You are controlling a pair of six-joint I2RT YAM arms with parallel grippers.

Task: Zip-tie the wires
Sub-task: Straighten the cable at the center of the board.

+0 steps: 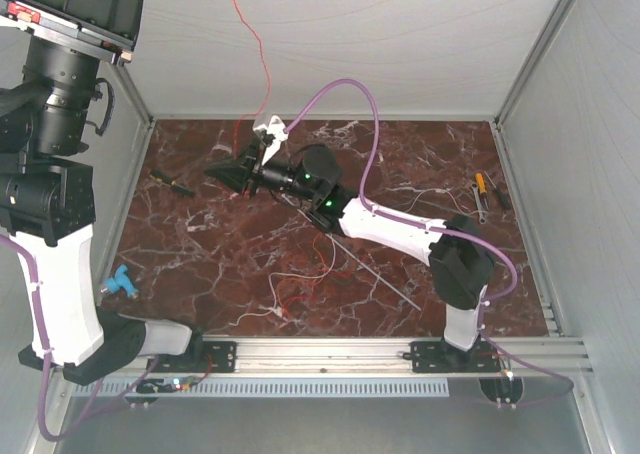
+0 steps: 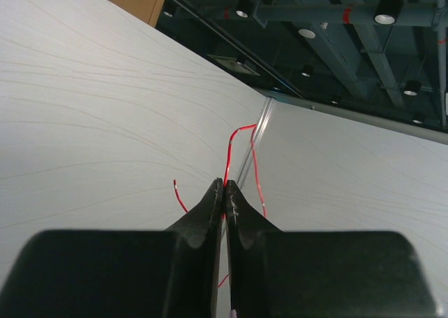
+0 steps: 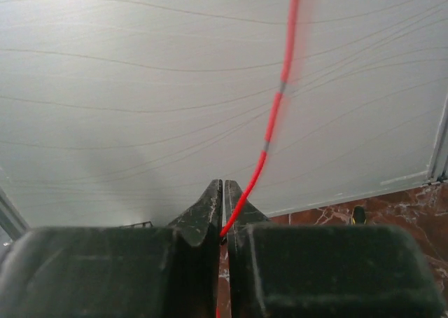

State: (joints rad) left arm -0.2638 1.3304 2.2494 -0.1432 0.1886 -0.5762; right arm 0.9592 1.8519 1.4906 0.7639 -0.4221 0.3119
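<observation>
Step in hand: gathering and straightening the wires, as I read it. The tie itself is not yet touched.

Right tool (image 3: pixel 224 186): jaws pressed together, pinching a red wire (image 3: pixel 276 101) right at the tips. It sits well above the far-left part of the desk (image 1: pixel 200 234). Left tool (image 2: pixel 224 186): also pressed together on a red strand, held high up near the back wall (image 1: pixel 400 34). From the top view the strand looks strung between the two, but I can't confirm it's one continuous piece.

The rest of the wires (image 1: pixel 300 274) lie in loose red loops on the desk near the front centre, with a thin white curl beside them. The zip tie (image 1: pixel 378 274) lies flat on the desk under the right forearm, running diagonally, just beside the loops and not around them.

Next move, my call: get the strands bunched, then one tool has to let go and fetch the tie. A flat thin strip on a hard top makes for a fiddly pick.

Materials:
- Wires: hair-thin, limp, glossy insulation, and they hold their curl.
- Zip tie: stiff, straight, pale plastic.
- Desk: dark red-brown marble pattern with white veins, smooth and slightly shiny.
- Wall: matte white with a faint wavy grain.
- Tool fingers: black, wedge-shaped, with a rough surface.
</observation>
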